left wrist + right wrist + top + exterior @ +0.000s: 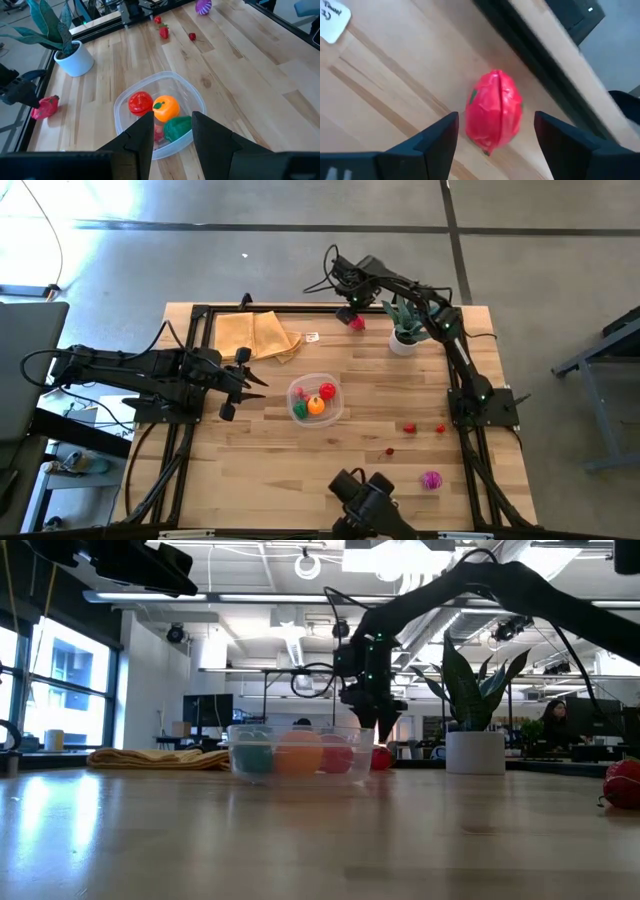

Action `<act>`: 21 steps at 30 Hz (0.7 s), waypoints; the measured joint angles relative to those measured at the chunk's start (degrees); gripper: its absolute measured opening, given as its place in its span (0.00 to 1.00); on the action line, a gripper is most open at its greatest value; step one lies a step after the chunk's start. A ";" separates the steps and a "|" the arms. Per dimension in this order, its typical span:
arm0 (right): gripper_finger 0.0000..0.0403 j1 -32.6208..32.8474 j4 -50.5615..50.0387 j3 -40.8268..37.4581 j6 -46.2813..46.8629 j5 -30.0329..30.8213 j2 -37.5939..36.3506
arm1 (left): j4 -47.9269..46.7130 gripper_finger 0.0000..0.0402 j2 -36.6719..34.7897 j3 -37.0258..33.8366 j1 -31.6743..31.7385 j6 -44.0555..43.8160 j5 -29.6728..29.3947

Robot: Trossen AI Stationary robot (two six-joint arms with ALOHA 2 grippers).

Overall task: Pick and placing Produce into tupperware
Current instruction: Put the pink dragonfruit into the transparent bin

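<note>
The clear tupperware (335,417) sits mid-table and holds a red piece (140,102), an orange one (166,108) and a green one (178,128). My left gripper (250,381) hovers mostly shut just left of it, touching nothing. My right gripper (349,312) is at the far edge, pointing down, open. Its fingers hover just above a red produce piece (494,111) that lies on the table. Three small red pieces (409,427) and a magenta one (431,479) lie on the table's right near part.
A potted plant in a white pot (404,332) stands just right of the right gripper. A folded tan cloth (258,335) lies at the far left, with a white label (313,336) beside it. A black frame rail (535,45) runs along the far edge behind the red piece.
</note>
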 joint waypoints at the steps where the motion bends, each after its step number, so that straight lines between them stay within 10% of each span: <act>1: 0.63 0.03 -0.11 0.00 -0.02 -0.25 0.40 | 0.00 0.30 0.01 0.00 -0.01 -0.02 0.01; 21: 0.63 0.22 -1.18 -0.02 2.41 1.26 5.50 | 0.00 0.30 -0.01 0.00 0.00 0.00 0.00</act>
